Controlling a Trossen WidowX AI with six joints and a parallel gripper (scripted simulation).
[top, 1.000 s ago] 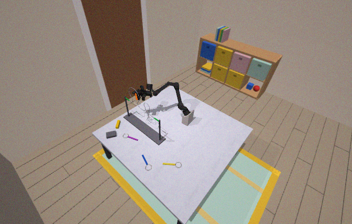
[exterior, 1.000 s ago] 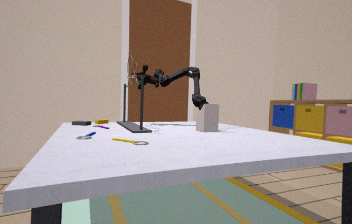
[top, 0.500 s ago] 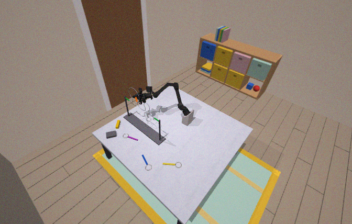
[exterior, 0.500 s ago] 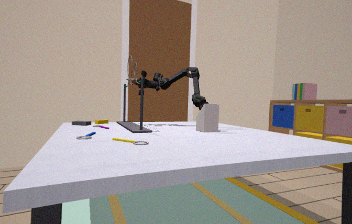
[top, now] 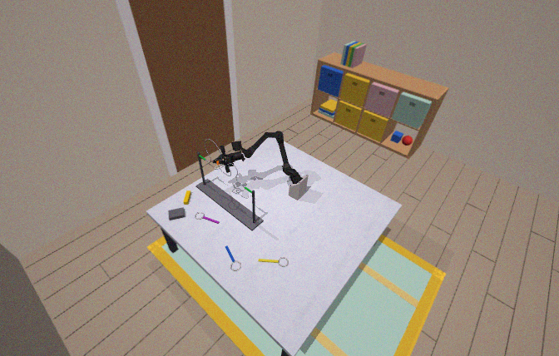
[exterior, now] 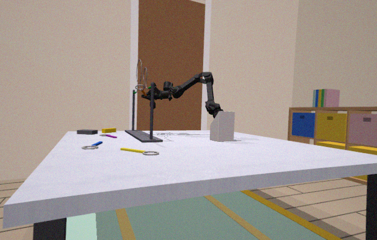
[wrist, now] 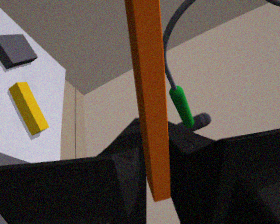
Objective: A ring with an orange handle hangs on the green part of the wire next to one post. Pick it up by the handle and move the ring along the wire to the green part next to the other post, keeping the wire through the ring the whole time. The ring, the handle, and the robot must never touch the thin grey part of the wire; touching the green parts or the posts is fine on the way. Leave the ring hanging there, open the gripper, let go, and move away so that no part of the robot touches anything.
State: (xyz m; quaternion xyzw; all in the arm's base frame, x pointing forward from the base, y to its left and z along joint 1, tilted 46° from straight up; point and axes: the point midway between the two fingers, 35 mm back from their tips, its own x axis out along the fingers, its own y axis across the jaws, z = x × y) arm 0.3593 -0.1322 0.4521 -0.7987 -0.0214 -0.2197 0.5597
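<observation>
My gripper (top: 215,162) (exterior: 145,95) (wrist: 145,124) is shut on the orange handle (top: 217,162) (exterior: 144,92) (wrist: 150,90), at wire height near the far-left post (top: 202,171) (exterior: 133,111). The ring (exterior: 139,87) looks nearly flat, beyond the handle, around or beside the grey wire (top: 214,140) (exterior: 145,73) (wrist: 166,50); it is too small to tell whether it touches. The ring is outside the wrist view. One green part (top: 202,157) (exterior: 134,92) (wrist: 181,106) is at the far-left post, right of the handle in the wrist view. The other green part (top: 249,190) is at the near post (top: 253,207) (exterior: 151,114).
A dark base (top: 229,204) (exterior: 142,136) joins the posts. A yellow block (top: 187,197) (exterior: 109,130) (wrist: 28,109) and a dark block (top: 176,214) (exterior: 87,132) (wrist: 13,50) lie beyond it. Loose rings with purple (top: 210,219), blue (top: 230,254) and yellow (top: 268,260) handles lie on the table.
</observation>
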